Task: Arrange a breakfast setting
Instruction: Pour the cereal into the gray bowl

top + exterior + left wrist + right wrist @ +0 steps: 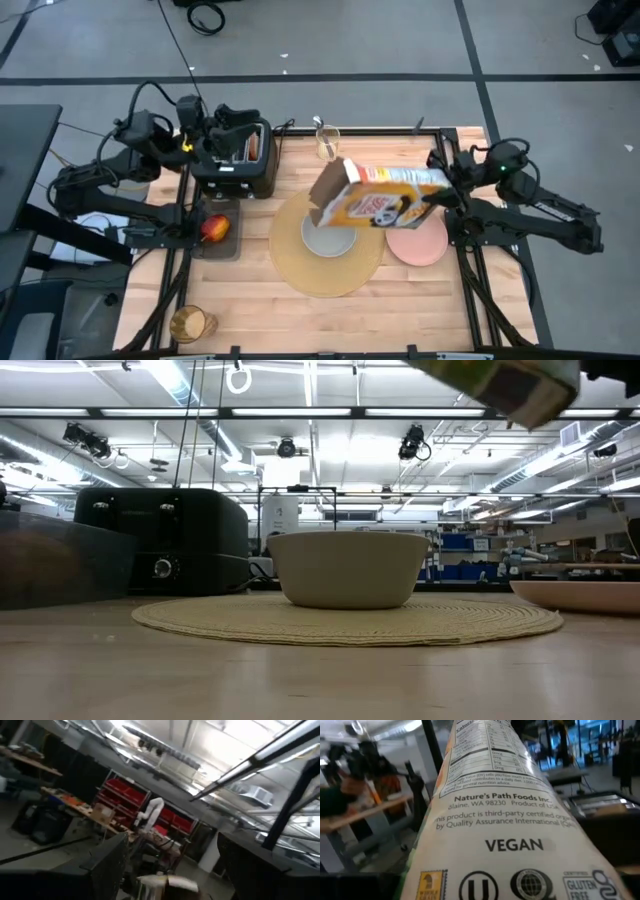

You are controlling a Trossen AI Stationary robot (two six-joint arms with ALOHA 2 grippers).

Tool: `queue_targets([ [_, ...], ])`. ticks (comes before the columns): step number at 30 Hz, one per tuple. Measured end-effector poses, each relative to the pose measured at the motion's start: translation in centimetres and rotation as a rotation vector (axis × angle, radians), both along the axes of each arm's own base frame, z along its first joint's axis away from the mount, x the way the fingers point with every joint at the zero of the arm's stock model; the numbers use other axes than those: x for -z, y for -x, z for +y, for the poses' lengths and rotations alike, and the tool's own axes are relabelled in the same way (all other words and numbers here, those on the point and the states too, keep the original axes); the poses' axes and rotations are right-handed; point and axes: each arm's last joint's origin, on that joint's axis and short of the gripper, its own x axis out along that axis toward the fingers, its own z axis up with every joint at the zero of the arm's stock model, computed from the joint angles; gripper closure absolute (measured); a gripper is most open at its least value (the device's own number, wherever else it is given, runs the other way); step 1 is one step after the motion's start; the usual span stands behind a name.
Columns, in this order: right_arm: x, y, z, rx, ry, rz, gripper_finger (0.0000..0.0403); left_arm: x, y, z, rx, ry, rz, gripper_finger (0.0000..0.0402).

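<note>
A small white bowl [328, 240] [345, 568] stands on the round tan placemat [300, 275] [350, 620] at mid-table. A pink plate [418, 245] [585, 595] lies just right of the mat. My right gripper [443, 192] is shut on a yellow-and-white cereal box [380, 198] [495, 820] held above the bowl. A red apple [214, 228] lies on a dark tray at the left. An amber glass [190, 323] stands at the near left. My left gripper [222, 128] hangs over the black toaster [238, 160]. The spoon stands in the clear glass at the far edge. My right gripper holds the cereal box by its closed end [432, 190], coming about level from the table's right. The box is lifted clear and tipped onto its side, and its open flaps [325, 195] stand over the bowl. In the right wrist view the box hides the fingers.
A clear glass [326, 142] stands at the far edge behind the mat. The toaster [160, 535] stands at the far left. Bare wood lies near the front edge, between the amber glass and the right frame rail [480, 290].
</note>
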Motion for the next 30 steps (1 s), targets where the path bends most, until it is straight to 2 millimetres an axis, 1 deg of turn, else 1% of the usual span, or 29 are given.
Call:
queue_targets([
  [5,1.3,0.8,0.4,0.011,0.053,0.092,0.0153,0.8,-1.5,-0.7,-0.03,0.034,0.048,0.0091],
  [12,2.2,0.9,0.4,0.023,0.093,0.16,0.0153,2.4,-4.4,-1.6,-0.049,0.056,0.132,0.0091],
  [18,2.9,0.8,0.2,0.058,0.145,0.228,0.0154,4.0,-6.2,-1.7,-0.048,0.087,0.227,0.0091],
  [22,3.4,0.5,0.0,0.06,0.174,0.293,0.0154,5.8,-6.9,-1.7,-0.046,0.161,0.36,0.0091],
  [27,2.9,0.0,-0.3,0.054,0.24,0.38,0.0155,8.4,-7.8,-1.9,-0.048,0.278,0.551,0.0091],
  [30,2.5,-0.5,-0.5,0.054,0.279,0.425,0.0155,9.7,-7.7,-2.2,-0.047,0.317,0.661,0.0091],
])
